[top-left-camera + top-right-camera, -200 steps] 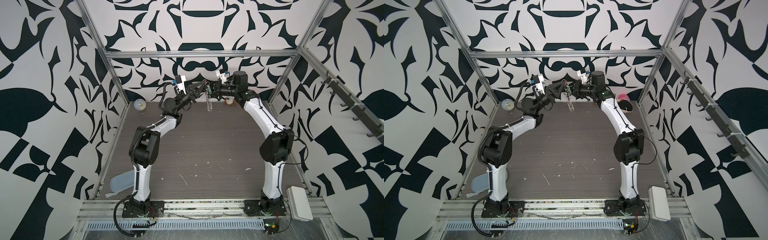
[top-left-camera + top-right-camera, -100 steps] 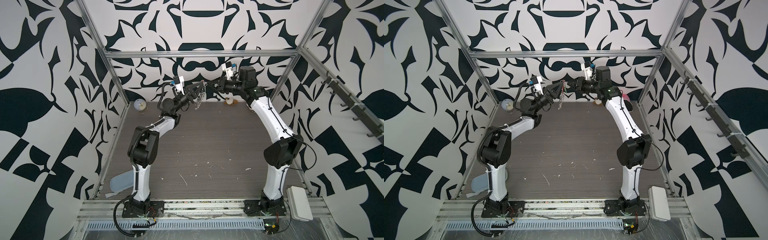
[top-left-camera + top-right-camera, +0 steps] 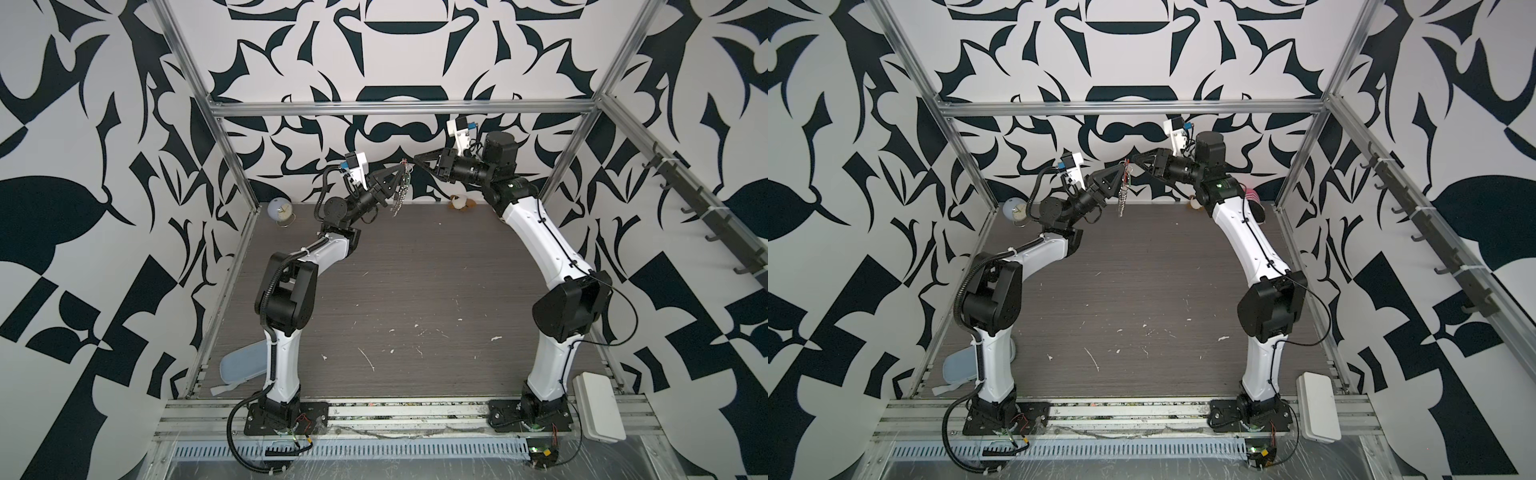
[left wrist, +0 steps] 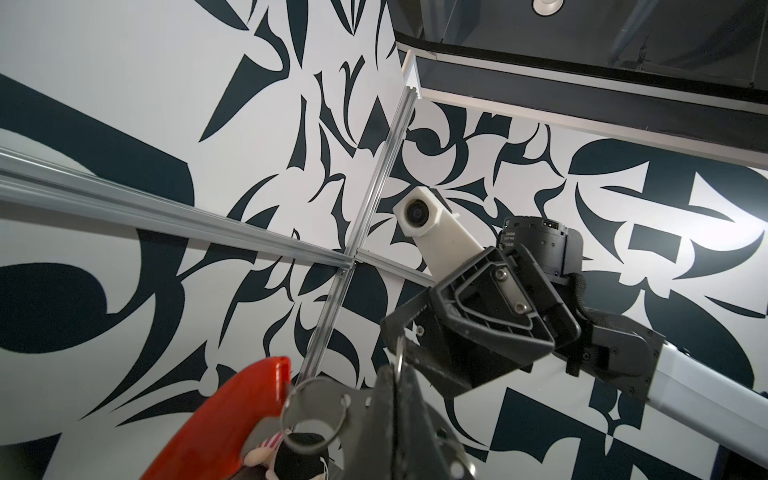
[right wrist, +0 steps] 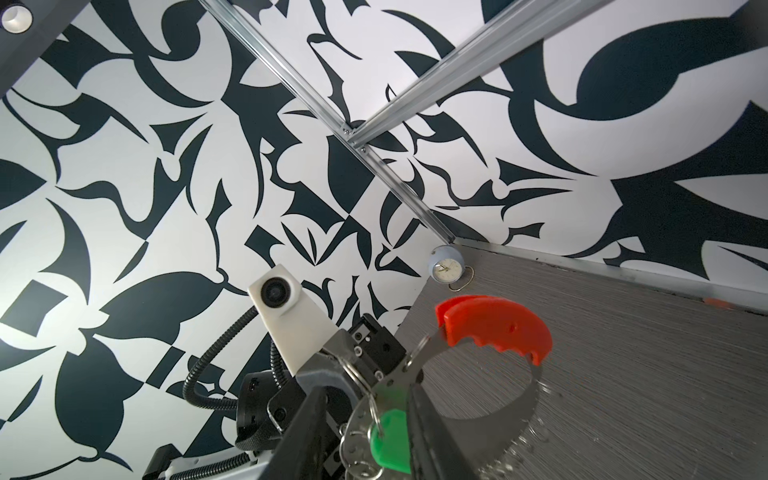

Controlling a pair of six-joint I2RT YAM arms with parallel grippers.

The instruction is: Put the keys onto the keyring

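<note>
Starting with both top views, you have the left gripper raised over the far end of the table and clamped shut on the keyring. The keyring's string of small rings hangs straight down below that gripper. The right gripper meets the left gripper almost tip to tip, just beside it. A small clock stands in the table's back corner, well apart from the left gripper.

In the left wrist view, you see the left gripper's dark fingers pressed together on the keyring's flat metal end. The curved red-orange piece sits just beside them. The right gripper is just beyond the left gripper's tips.

In the right wrist view, the keys, a green tag, show low beyond the right gripper's two fingers. The tag is not in their grip, and those jaws stand apart. The tag hangs at the keyring's flat end, just beside the left gripper. Whether its tiny ring is threaded on, you cannot tell. The red-orange piece arcs away from the left gripper, with the clock farther off beyond it.
</note>
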